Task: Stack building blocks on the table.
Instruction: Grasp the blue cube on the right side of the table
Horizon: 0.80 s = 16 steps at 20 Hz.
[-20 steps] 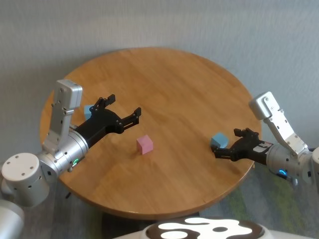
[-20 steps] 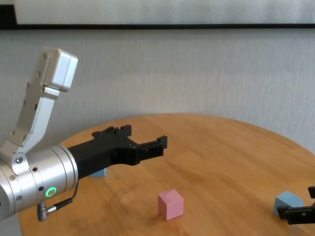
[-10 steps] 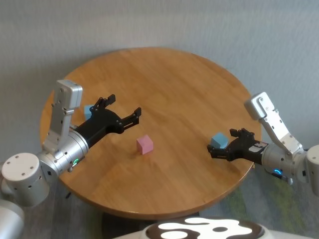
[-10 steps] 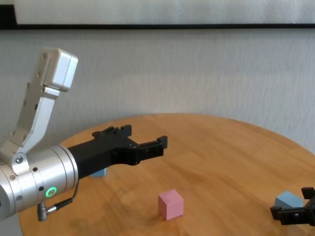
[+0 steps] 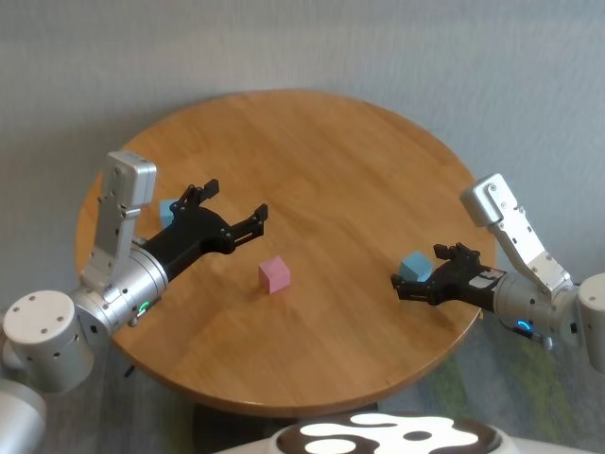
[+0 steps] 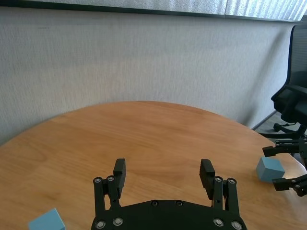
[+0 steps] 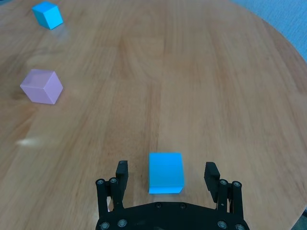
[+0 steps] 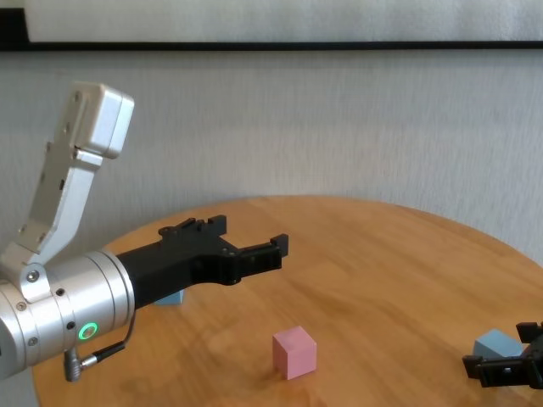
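Head view: 2 blue blocks [image 5: 414, 266], 1 pink block [image 5: 274, 274].

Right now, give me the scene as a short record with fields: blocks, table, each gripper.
pink block: pale pink cube, alone near the table's middle, nothing on it
blue block, right: light blue cube, on the wood between the open fingers of the right gripper, not gripped
blue block, left: light blue cube, behind the left arm
left gripper: open, held above the table, empty
table: round wooden top
stack: none built yet
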### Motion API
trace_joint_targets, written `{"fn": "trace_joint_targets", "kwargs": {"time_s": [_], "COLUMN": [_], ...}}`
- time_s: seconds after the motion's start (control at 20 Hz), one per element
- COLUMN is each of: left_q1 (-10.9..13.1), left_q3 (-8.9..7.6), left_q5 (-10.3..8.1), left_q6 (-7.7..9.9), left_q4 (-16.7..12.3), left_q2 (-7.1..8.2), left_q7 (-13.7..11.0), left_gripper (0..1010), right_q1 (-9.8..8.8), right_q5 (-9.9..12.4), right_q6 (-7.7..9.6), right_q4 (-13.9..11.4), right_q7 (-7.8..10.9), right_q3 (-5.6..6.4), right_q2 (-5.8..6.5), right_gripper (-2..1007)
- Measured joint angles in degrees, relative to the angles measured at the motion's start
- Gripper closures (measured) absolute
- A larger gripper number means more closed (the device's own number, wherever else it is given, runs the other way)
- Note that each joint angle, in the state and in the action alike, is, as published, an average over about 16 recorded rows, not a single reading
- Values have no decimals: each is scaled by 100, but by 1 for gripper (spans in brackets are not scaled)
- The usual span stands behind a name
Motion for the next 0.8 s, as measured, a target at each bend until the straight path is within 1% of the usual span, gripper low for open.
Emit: {"fn": "trace_joint_targets", "kwargs": {"time_s": [0.2, 0.4, 0.6, 0.8], "left_q1": [0, 0, 0, 0], "left_q3": [0, 0, 0, 0], "left_q5": [0, 0, 0, 0], "left_q6": [0, 0, 0, 0], "left_q4": [0, 0, 0, 0], "left_q2": [0, 0, 0, 0], "left_q7": [0, 0, 0, 0], "left_gripper": [10, 10, 10, 10], "right_q1": [-1, -1, -5, -9], "right_q5": [-20, -26, -19, -11], "right_q6": [7, 8, 6, 5], "right_q4": [1, 1, -5, -12], "right_q7": [5, 4, 3, 2], "right_q3": [7, 8, 8, 9], "right_q2": [-9, -10, -5, 0], "right_gripper": [3, 36, 102, 206]}}
